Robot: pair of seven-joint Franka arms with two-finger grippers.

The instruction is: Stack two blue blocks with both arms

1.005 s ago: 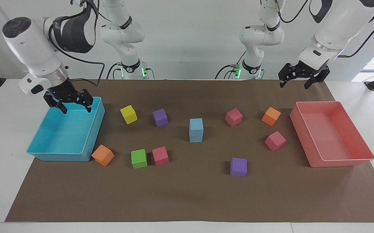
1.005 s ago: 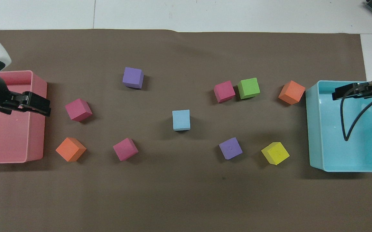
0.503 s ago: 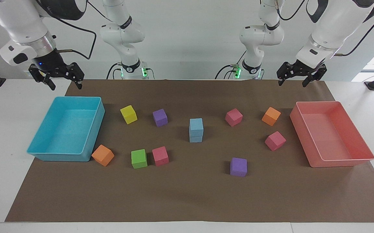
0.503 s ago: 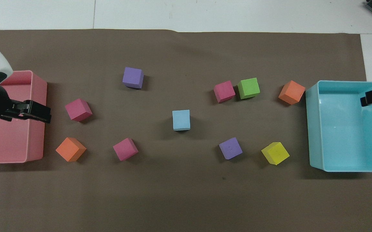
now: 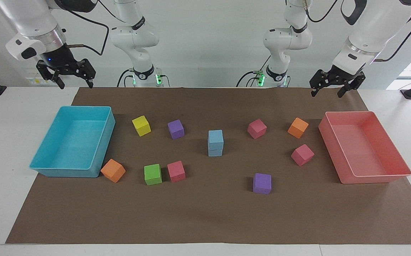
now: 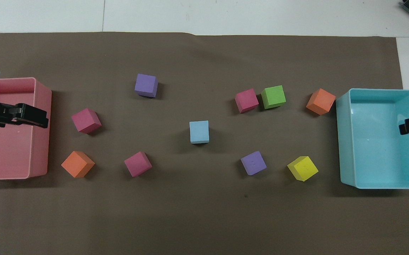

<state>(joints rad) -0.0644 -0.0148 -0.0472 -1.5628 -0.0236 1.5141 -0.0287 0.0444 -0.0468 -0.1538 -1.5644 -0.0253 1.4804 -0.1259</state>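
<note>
Two blue blocks stand stacked in the middle of the brown mat, the upper block point(image 5: 215, 137) on the lower block point(image 5: 215, 152). From above only the upper block point(image 6: 199, 131) shows. My left gripper point(image 5: 327, 93) hangs open and empty in the air over the robots' end of the pink tray point(image 5: 379, 175); in the overhead view the left gripper point(image 6: 41, 120) lies over the pink tray's rim point(image 6: 45, 106). My right gripper point(image 5: 76, 84) hangs open and empty over the robots' end of the turquoise tray point(image 5: 67, 172). From above the right gripper point(image 6: 408, 126) covers part of the turquoise tray point(image 6: 342, 141).
Loose cubes surround the stack: yellow point(image 5: 141, 125), purple point(image 5: 176, 129), pink point(image 5: 256, 128), orange point(image 5: 298, 127), pink point(image 5: 302, 154), purple point(image 5: 262, 183), pink point(image 5: 176, 171), green point(image 5: 153, 174), orange point(image 5: 113, 170) against the turquoise tray.
My right gripper has risen higher above the turquoise tray and drawn back toward the robots. My left gripper has shifted slightly toward its own end. The stack has not moved.
</note>
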